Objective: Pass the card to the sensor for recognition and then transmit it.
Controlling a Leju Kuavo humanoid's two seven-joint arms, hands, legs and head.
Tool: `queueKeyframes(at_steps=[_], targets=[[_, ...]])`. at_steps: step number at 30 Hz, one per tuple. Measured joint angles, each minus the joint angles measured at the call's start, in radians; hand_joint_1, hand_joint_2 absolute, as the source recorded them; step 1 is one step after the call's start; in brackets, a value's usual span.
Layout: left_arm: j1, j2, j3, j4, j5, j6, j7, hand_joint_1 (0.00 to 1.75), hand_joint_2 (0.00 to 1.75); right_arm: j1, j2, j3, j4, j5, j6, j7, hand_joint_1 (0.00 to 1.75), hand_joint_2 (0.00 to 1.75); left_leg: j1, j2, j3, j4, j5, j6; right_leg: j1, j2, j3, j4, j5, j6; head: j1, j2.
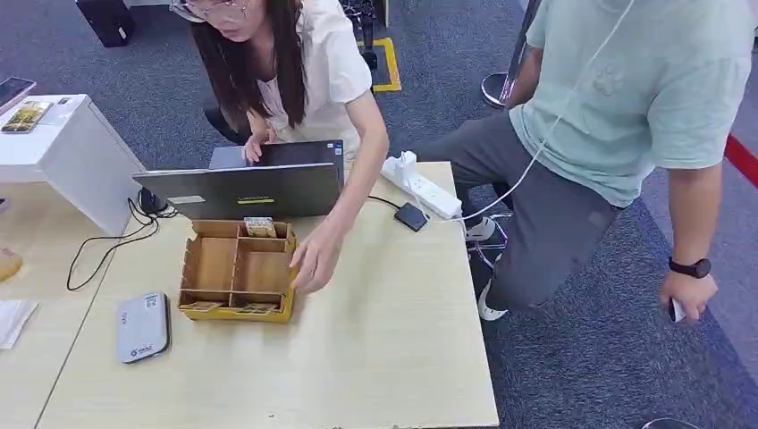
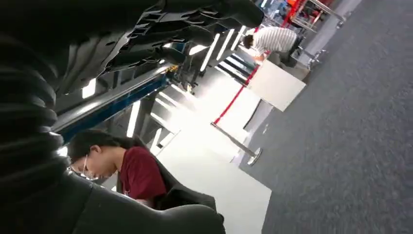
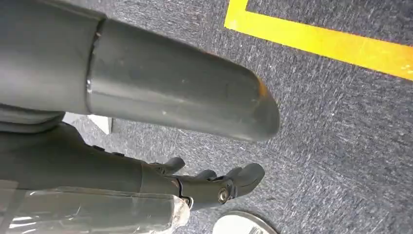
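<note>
Cards (image 1: pixel 260 227) standing in the wooden box's (image 1: pixel 236 269) rear compartment near the table's (image 1: pixel 384 357) far edge, grey sensor (image 1: pixel 142 326) by its left edge, person's hand (image 1: pixel 313 259) touching the box, right hand (image 3: pixel 195 146) empty, fingers apart over carpet, left hand (image 2: pixel 63 161) grip impossible to tell.

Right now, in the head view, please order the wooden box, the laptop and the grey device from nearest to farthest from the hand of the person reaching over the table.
1. wooden box, mid-table; the person's hand touches its right edge.
2. laptop, just behind the box.
3. grey device, flat near the table's left edge.
</note>
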Motion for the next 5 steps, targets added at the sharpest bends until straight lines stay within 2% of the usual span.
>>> queueKeyframes(at_steps=[5], targets=[[-0.012,-0.011,-0.010,0.027,0.000,0.000,0.000,0.00,1.75,0.000,0.000,-0.010,-0.003,0.000,0.000,0.001,0.00,0.00,0.000,0.000,0.000,0.000,0.000,0.000,0.000,0.000,0.000,0.000,0.000,0.000,0.000,0.000]])
